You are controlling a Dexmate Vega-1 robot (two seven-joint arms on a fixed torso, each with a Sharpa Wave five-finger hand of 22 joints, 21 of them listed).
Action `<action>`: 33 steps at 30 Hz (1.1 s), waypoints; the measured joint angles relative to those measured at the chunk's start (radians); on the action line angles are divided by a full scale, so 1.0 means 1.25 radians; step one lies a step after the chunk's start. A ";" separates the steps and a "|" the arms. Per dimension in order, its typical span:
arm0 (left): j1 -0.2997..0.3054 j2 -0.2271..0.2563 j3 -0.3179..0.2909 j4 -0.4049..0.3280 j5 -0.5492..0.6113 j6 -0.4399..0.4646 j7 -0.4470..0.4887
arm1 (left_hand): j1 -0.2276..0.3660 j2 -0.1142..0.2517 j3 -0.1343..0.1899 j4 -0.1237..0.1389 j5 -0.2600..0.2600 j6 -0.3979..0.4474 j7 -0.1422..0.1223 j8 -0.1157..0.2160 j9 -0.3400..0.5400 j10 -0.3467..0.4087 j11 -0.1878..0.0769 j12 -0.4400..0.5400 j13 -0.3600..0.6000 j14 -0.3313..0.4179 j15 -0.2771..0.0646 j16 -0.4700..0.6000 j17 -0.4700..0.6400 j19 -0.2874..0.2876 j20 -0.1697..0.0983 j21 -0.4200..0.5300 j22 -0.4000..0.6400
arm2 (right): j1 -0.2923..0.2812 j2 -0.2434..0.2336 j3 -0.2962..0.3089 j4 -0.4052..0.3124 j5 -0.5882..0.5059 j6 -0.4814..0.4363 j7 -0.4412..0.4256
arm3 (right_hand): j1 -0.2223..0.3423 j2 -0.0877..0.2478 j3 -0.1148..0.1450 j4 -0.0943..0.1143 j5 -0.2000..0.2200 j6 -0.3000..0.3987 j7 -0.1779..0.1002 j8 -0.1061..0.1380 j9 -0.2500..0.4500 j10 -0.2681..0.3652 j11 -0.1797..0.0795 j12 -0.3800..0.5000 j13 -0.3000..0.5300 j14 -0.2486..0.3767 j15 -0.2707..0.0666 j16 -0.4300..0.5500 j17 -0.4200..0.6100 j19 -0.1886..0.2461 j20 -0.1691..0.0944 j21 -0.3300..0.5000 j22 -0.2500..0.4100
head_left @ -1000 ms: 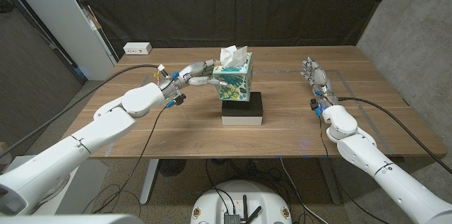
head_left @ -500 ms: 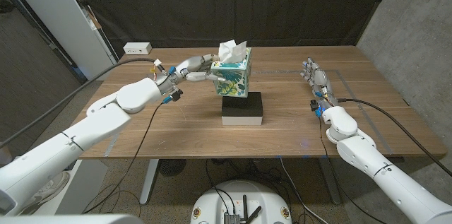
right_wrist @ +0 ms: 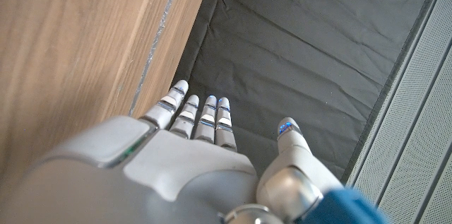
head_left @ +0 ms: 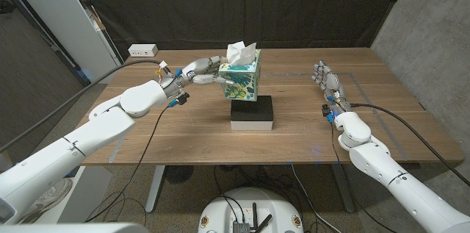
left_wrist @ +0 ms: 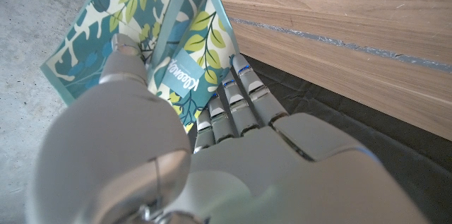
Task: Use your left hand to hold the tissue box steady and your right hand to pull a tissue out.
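While the left hand (head_left: 197, 71) grips the tissue box (head_left: 241, 83) from its left side, the head view shows the box tilted and apparently lifted off the black block (head_left: 252, 112) below it; whether a bottom corner touches the block I cannot tell. A white tissue (head_left: 241, 52) sticks up from the top opening. The box sits at mid-table, toward the far edge of the wooden table (head_left: 183, 134). The right hand (head_left: 325, 79) stands well apart on the right side of the table, fingers straight and spread, holding nothing. A white power strip (head_left: 142, 50) lies at the far left corner.

Left wrist view: the fingers (left_wrist: 236, 93) lie against one leaf-patterned face of the tissue box (left_wrist: 148, 26) and the thumb presses another, so the hand is clamped on the box across a corner.

Right wrist view: the right hand (right_wrist: 205, 146) is open beside the table edge, fingers extended and slightly apart, nothing between them.

Risks, as judgement:
- Box is held in the air by side pressure alone, not braced on a surface. A pull on the tissue could twist it in the grip or drag it out.
- Thin cardboard may crush under a tighter squeeze.
- Tilt puts the tissue off-vertical; a straight upward pull could tear it or bring out several.
- The right hand has a long reach and could knock the box on arrival.
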 measured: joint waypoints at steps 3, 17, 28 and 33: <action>0.000 -0.001 0.000 0.004 0.000 -0.004 0.000 | 0.000 0.000 0.000 0.000 -0.003 0.000 0.000 0.003 0.000 -0.003 -0.003 0.000 0.000 0.000 0.000 0.000 0.000 0.000 0.000 -0.003 0.000 | -0.007 -0.001 0.002 -0.007 0.000 0.000 -0.005 | 0.000 0.000 0.000 0.000 0.000 0.000 0.000 0.000 0.000 0.000 0.000 0.000 0.000 0.000 0.000 0.000 0.000 0.000 0.000 0.000 0.000; 0.016 0.002 -0.010 0.002 0.001 -0.010 0.010 | -0.012 -0.003 0.003 0.002 -0.003 -0.001 -0.001 0.011 0.004 -0.004 -0.001 0.000 0.007 -0.003 -0.003 -0.009 0.000 -0.014 0.000 -0.011 0.000 | -0.046 -0.006 0.014 -0.045 -0.006 0.012 -0.019 | 0.000 0.000 0.000 0.000 0.000 0.000 0.000 0.000 0.000 0.000 0.000 0.000 0.000 0.000 0.000 0.000 0.003 0.000 0.000 0.000 0.000; 0.032 0.002 -0.015 -0.007 0.006 -0.011 0.025 | -0.016 -0.003 0.003 0.002 -0.003 -0.007 0.001 0.016 0.004 -0.009 0.000 0.000 0.011 -0.007 0.002 -0.009 0.000 -0.021 -0.001 -0.012 0.000 | -0.094 -0.018 0.035 -0.095 -0.014 0.017 -0.040 | 0.000 0.000 0.000 0.000 0.000 -0.003 0.003 0.000 0.000 0.000 0.000 0.000 0.000 -0.003 0.003 0.000 0.003 0.000 0.000 0.000 0.000; 0.037 0.002 -0.017 -0.011 0.011 -0.011 0.033 | -0.016 -0.003 0.003 0.002 -0.003 -0.007 0.001 0.019 0.004 -0.012 -0.003 0.000 0.015 -0.007 0.002 -0.015 0.000 -0.021 -0.001 -0.016 -0.001 | -0.119 -0.025 0.047 -0.118 -0.018 0.017 -0.050 | 0.000 0.000 0.000 0.000 0.000 -0.003 0.003 0.000 0.000 0.000 0.000 0.000 0.000 -0.003 0.003 0.000 0.003 0.000 0.000 0.000 0.000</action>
